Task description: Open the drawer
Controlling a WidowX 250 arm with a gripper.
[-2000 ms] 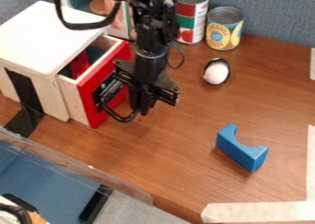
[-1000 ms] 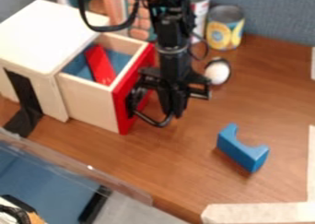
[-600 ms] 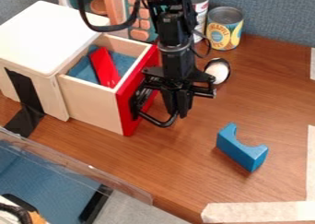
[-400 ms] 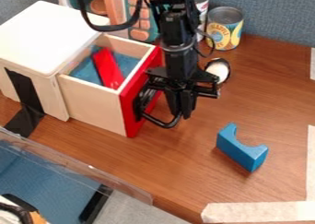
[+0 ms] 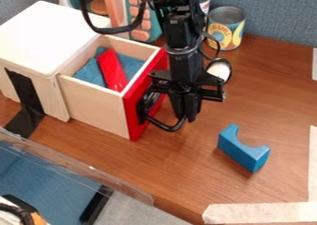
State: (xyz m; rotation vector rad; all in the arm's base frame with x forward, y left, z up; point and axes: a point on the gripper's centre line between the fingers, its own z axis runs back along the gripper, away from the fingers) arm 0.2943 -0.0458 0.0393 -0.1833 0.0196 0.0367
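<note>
Camera view: drawer [image 5: 96, 104] open, pale wood, red front; red block [image 5: 112, 70] inside.

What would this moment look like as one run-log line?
drawer: open | inside: red piece, blue cloth | end effector: at black drawer handle | blue block: on table

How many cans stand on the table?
2: the yellow-labelled can at the back, and a second can left of it, partly behind the arm. The arm may hide more.
</note>
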